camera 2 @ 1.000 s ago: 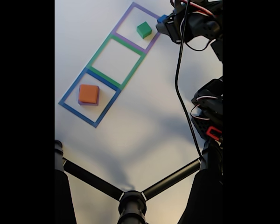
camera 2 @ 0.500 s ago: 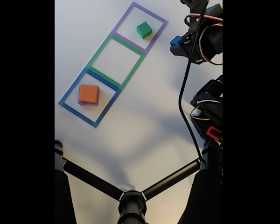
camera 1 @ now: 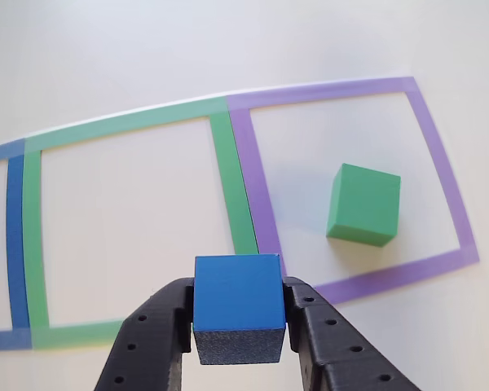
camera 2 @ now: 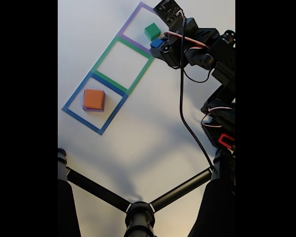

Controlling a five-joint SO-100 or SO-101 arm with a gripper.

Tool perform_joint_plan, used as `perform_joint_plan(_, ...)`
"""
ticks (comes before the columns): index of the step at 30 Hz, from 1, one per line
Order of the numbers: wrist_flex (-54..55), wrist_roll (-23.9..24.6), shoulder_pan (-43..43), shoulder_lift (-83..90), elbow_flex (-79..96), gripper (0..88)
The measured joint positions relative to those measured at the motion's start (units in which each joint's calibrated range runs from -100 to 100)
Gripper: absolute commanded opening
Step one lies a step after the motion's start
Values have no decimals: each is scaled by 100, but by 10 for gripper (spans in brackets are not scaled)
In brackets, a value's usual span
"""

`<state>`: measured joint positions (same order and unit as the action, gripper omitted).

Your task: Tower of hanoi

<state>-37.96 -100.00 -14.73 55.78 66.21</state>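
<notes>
Other view shows the gripper (camera 1: 240, 326) clamping the blue cube (camera 1: 238, 293) near the green block (camera 1: 363, 204)

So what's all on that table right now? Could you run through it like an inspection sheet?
Surface: white table with three taped square outlines in a row: purple outline, green outline, blue outline.
Job's things: green block lies inside the purple outline; orange block sits on the purple block inside the blue outline; blue cube is held in the gripper.
Clutter: nothing seen.
Grippers: gripper is shut on the blue cube, above the tape between the green and purple outlines.
Cables: black cable hangs along the arm.
Surroundings: black stand with spreading bars at the fixed view's bottom.
</notes>
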Motion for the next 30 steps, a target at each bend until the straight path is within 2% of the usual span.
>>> perform_joint_plan(10, 4474, 75, 320, -2077, 1453, 34)
perform_joint_plan(16, 6643, 75, 559, -3531, 1677, 35)
perform_joint_plan(23, 8293, 75, 739, -5162, 1651, 39)
perform_joint_plan(30, 9019, 0, 799, -6406, 1152, 41)
